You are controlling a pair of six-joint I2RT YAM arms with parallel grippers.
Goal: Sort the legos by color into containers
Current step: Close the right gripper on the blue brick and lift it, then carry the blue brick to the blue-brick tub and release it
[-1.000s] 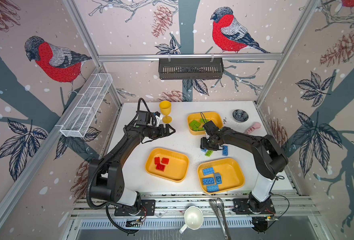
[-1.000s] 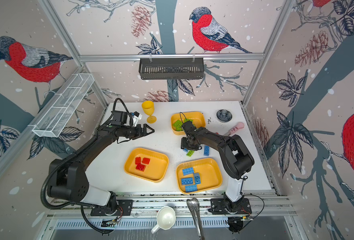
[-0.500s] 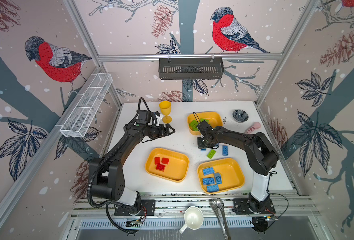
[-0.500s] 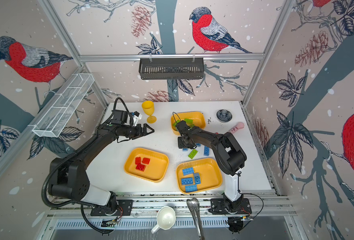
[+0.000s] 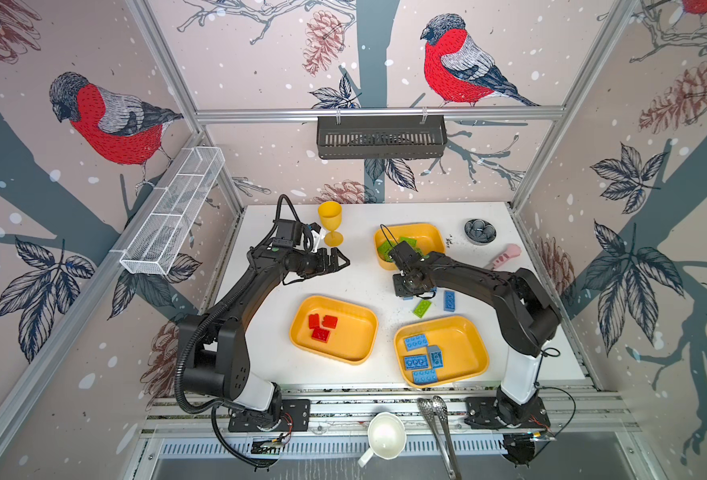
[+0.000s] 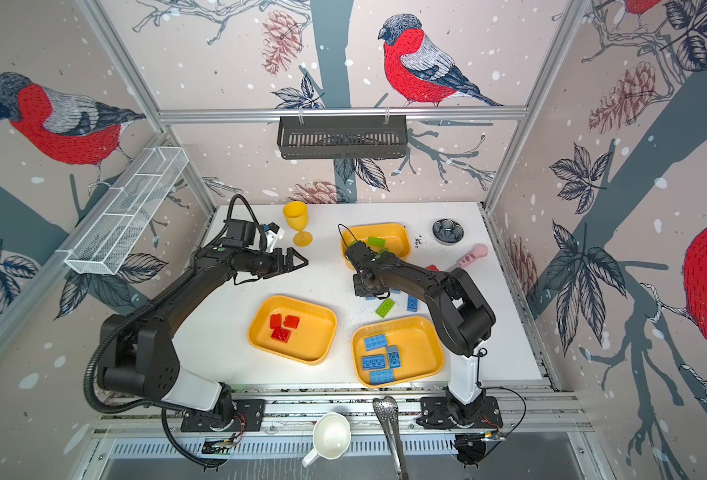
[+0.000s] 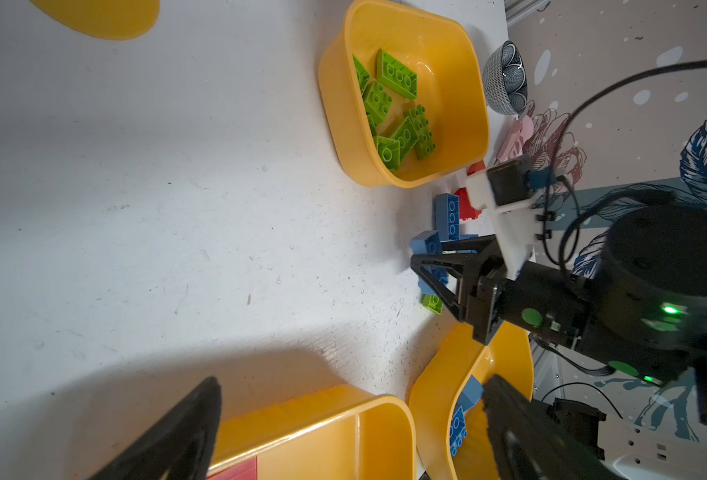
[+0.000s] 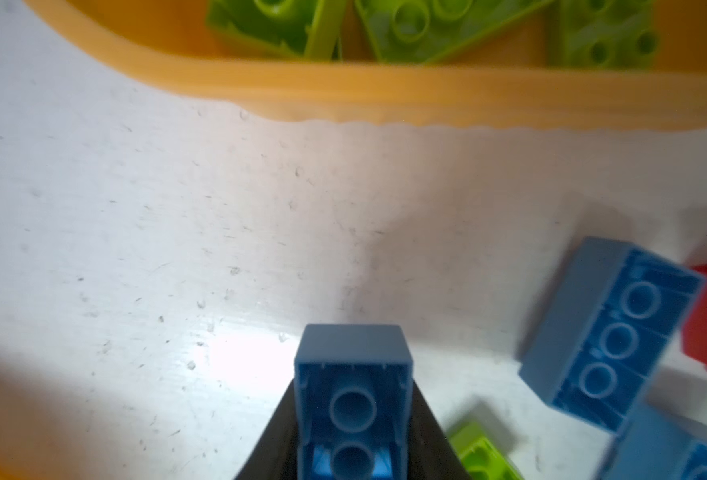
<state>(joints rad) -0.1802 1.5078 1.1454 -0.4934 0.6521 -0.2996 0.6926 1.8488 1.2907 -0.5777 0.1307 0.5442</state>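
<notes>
Right pincer (image 8: pixel 354 436) clamps a blue lego (image 8: pixel 352 357) tight; left pincer (image 5: pixel 340 261) gapes wide, holding nothing.

Bullfinch-print walls (image 5: pixel 106 120), white tabletop (image 5: pixel 364 278), aluminium frame (image 5: pixel 376 113).

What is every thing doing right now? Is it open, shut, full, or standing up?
Left pincer: open, empty.
Right pincer: shut on blue lego.
Far tray: holds green legos.
Middle tray: three red legos inside.
Nearest tray: four blue legos inside.
Loose green lego: lying on the table, unsorted.
Goblet: upright.
</notes>
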